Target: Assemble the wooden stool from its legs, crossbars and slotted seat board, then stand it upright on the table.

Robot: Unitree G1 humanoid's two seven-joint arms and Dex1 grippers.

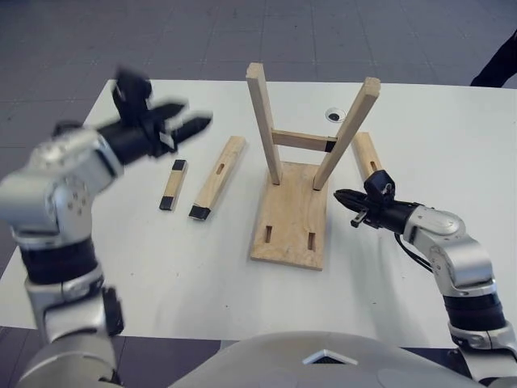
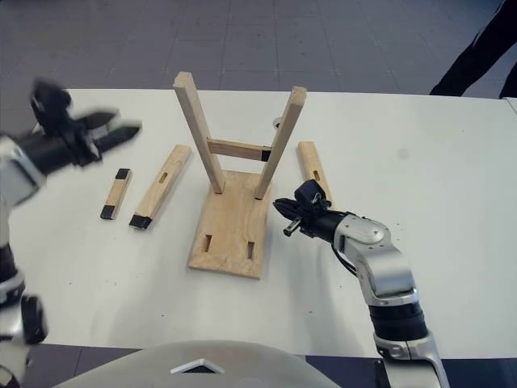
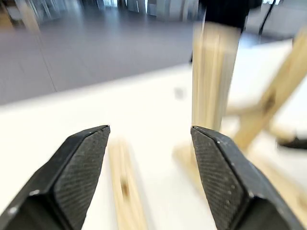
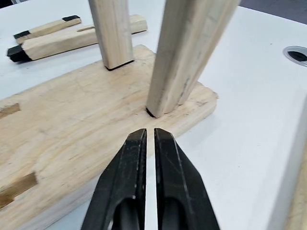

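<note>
Wooden stool point(image 1: 295, 202): half-built, two legs point(image 1: 265, 121) upright. Left gripper point(image 1: 192, 115), 10 o'clock, spread wide, empty; right gripper point(image 1: 339, 195) closed, empty. Its nudge could topple them.

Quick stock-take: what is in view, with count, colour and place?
seat board: 1, pale wood, flat mid-table, two near slots empty.
standing legs: 2, pale wood, in the board's far slots.
fitted crossbar: 1, pale wood, joining the standing legs.
left loose leg: 1, pale wood, black tip, left of board.
right loose leg: 1, pale wood, right of board.
loose crossbar: 1, pale wood, black ends, leftmost.
table: 1, white.
cable hole: 1, dark, table's far side.
left gripper: 1, black, open, over table's left.
right gripper: 1, black, shut, at board's right edge.
</note>
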